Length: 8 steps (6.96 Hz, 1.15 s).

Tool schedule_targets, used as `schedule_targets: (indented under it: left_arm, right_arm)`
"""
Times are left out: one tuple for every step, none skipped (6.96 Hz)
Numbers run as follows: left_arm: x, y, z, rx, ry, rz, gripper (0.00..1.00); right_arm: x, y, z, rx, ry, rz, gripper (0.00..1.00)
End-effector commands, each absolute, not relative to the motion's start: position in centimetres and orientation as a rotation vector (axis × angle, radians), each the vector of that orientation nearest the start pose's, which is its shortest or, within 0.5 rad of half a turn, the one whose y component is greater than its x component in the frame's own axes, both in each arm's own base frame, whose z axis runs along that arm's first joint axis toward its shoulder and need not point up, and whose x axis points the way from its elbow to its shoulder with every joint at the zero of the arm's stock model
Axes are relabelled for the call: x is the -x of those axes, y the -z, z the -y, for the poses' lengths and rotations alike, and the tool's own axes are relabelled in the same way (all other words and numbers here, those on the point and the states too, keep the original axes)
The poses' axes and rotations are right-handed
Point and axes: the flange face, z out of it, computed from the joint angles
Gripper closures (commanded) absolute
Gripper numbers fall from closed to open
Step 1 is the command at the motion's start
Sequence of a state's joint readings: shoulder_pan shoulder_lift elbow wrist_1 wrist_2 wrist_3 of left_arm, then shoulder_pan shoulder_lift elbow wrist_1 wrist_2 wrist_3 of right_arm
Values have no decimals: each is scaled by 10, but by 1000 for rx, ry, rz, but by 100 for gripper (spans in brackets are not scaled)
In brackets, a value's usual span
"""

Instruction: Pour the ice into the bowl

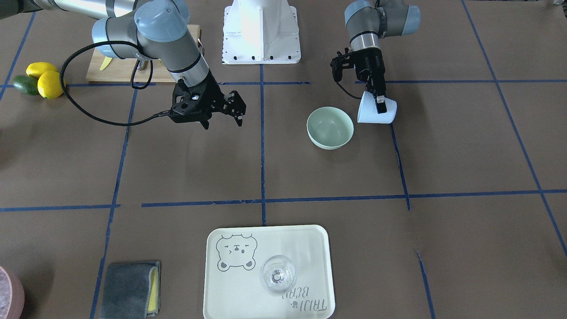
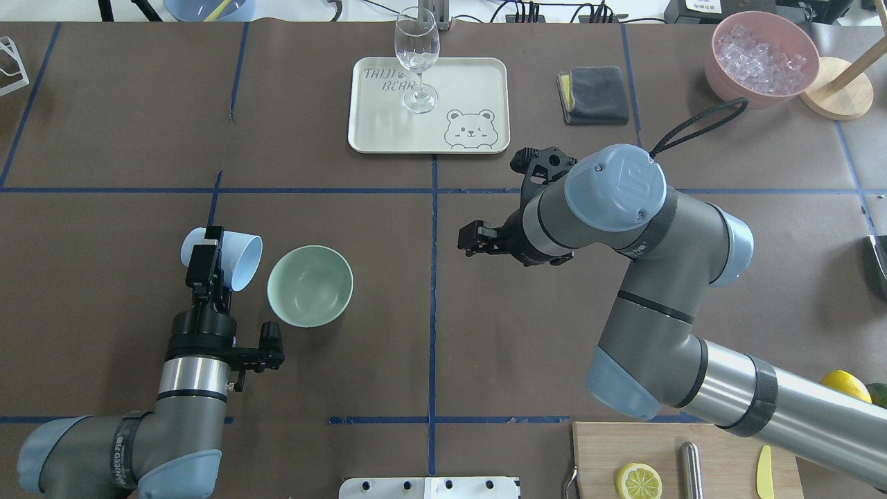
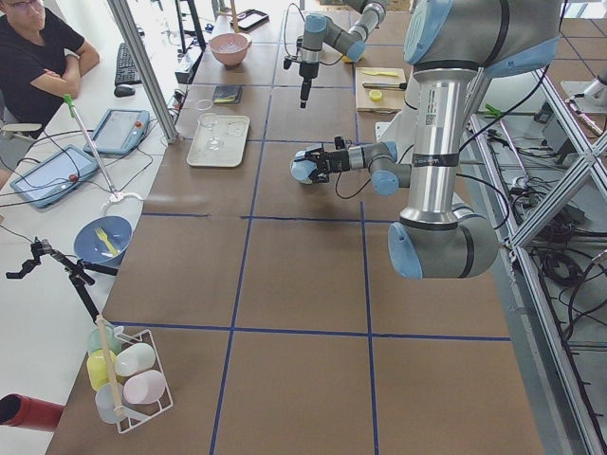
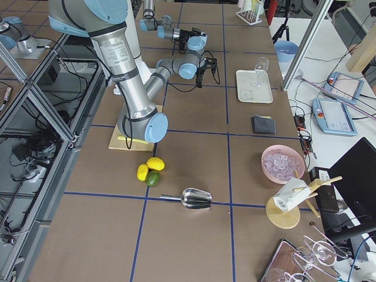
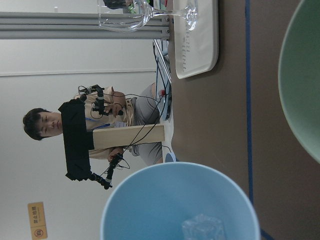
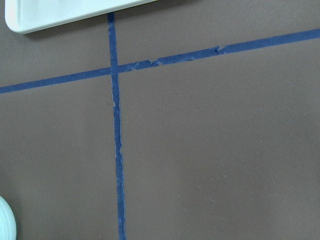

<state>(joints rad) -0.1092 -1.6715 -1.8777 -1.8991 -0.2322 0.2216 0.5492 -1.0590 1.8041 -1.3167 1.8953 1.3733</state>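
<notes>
Left wrist-mounted view cuts off the cup (image 5: 165, 200), one ice cube (image 5: 204, 227) inside; left end effector (image 2: 210, 251) clamps it.

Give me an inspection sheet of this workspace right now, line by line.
Surface: brown table, blue tape grid.
Job's things: mint bowl empty; ice in tilted blue cup beside it.
Clutter: tray with wine glass, grey cloth, pink bowl of more ice, lemons.
Hands: left hand shut on blue cup; right hand open, empty.
Cables: black loop off right arm.
Surroundings: seated person at side desk.
</notes>
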Motion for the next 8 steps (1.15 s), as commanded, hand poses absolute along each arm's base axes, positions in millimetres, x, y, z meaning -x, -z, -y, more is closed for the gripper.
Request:
schedule_targets:
  left_arm:
    - [-470,-360,283,-1253,-1026,821,100]
    - [-470,-355,283,-1238,-1066,872,100]
    - [-473,-360,284,-1227,-1076,906,100]
    - [-473,-361,284,-1216,-1100,930,100]
    - [-473,-360,284,-1213,-1108,937,100]
    - [-473,-361,284,-1213,-1109,938,100]
    - [-471,-357,284,-1218,-1102,929,100]
    - [-468,-352,284,-1228,-1089,914,100]
  right_arm:
    - [483,-233,415,-82,-162,1033,0]
    - [483,-233,415,-84,-163,1034,0]
    - [483,-232,415,-83,-165,1035,0]
    - [484,-232,414,-79,-169,1036,0]
    - [484,-231,414,-80,-169,1037,0]
    - [484,-230,415,-81,-170,1037,0]
    - [485,-229,414,-77,-175,1039,0]
    - [485,-229,414,-77,-175,1039,0]
